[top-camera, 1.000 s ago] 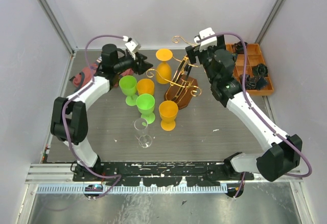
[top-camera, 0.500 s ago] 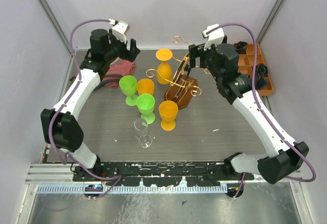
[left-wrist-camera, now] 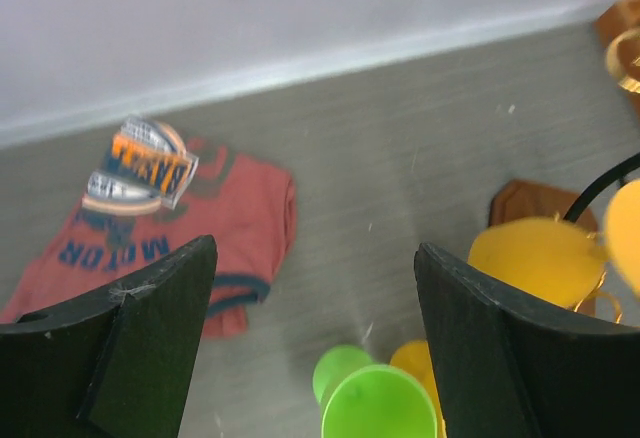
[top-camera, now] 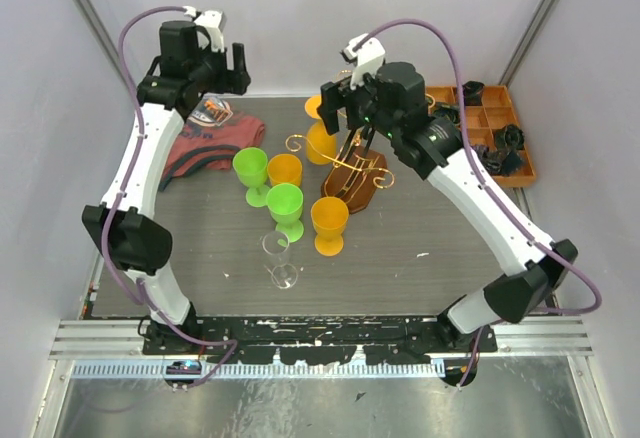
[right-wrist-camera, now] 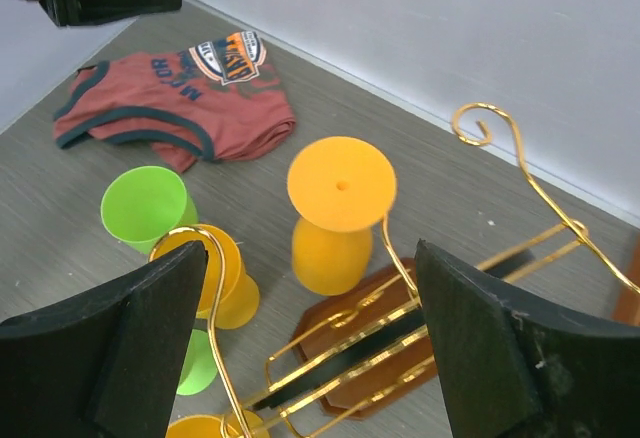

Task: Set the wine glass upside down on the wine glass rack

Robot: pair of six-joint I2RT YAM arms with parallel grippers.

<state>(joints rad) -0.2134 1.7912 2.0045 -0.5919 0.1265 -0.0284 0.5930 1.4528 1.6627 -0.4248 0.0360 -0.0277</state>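
Both spread wide and empty, left gripper (left-wrist-camera: 315, 258), right gripper (right-wrist-camera: 310, 258) above upside-down orange wine glass (right-wrist-camera: 338, 208) beside gold wire rack (right-wrist-camera: 335, 323).

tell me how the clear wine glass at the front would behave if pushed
The clear wine glass seems to stand on a narrow stem and small foot, so a high push would likely tip it. Its round bowl would probably roll. It looks fragile and slick.

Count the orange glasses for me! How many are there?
3. One orange glass stands among the green glasses, one stands in front of the rack, one is upside down beside it. The right arm may hide others.
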